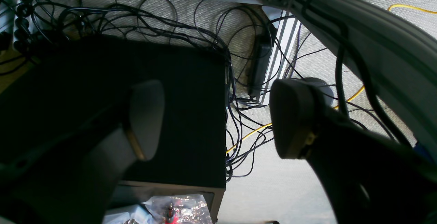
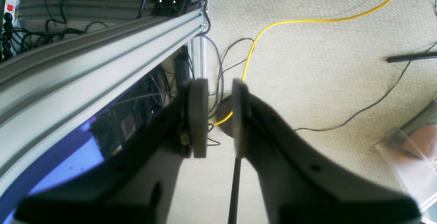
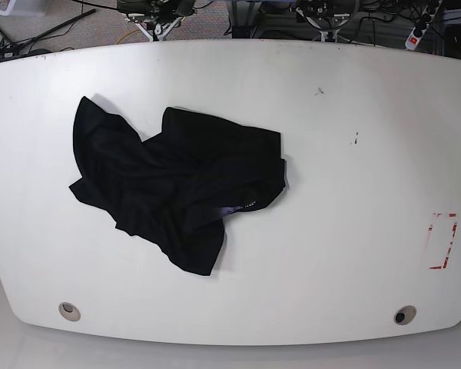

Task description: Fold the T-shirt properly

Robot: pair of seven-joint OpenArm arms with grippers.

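We haven't started: T-shirt (image 3: 173,188) lies crumpled left of centre on the table (image 3: 353,100), left gripper (image 1: 218,118) spread, right gripper (image 2: 220,118) nearly closed, both empty; next, flatten it.

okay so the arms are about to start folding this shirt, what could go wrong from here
1. The T-shirt lies crumpled and bunched on the table, left of centre in the base view, so a grab may catch several layers instead of one edge.
2. Its print is mostly hidden, so front and back are hard to tell.
3. Both wrist views show only floor and cables, so the left pincer and right pincer must travel far with no view of the cloth.
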